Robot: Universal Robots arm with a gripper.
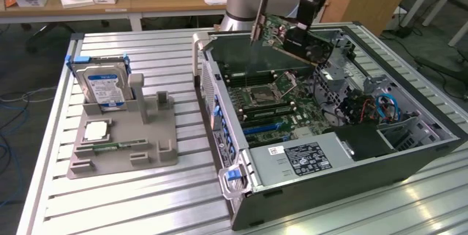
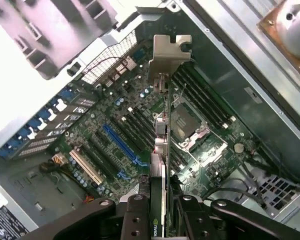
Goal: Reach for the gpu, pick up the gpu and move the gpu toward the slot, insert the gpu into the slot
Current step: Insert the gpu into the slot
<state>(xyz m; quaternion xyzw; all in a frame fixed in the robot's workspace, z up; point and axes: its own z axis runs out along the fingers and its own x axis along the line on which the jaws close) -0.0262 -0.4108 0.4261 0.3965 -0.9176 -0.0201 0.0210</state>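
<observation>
Nearest the lens in the exterior view is the bare slatted tabletop [image 1: 146,202], then the low corner of the open case [image 1: 343,183], which lies on its side across the frame's centre and right. On the exterior view's left a grey holder [image 1: 153,153] carries an upright hard drive [image 1: 102,87]. In the upper centre of the frame the gpu [image 1: 281,29] hangs on edge above the case's far rim, clear of the motherboard [image 1: 278,101]. Its long axis runs from the exterior view's left down toward the right. The silver bracket [image 1: 257,27] stands roughly upright at the left end. This view gives the card's broad green face, with a dark block on the right-hand part. The black end effector [image 1: 303,21] comes down from the frame's top edge onto the card.

The wrist view gives the same card edge-on as a thin line. The end effector [image 2: 162,202] is closed on the gpu [image 2: 161,165], with a dark finger [image 2: 136,220] pressed to each face. The card's long axis runs up the frame and ends at the notched bracket [image 2: 167,52]. Beneath it lies the motherboard [image 2: 115,115]. Against that board, the card passes between a long blue slot [image 2: 121,144] and the square socket [image 2: 186,122], and it touches neither.
</observation>
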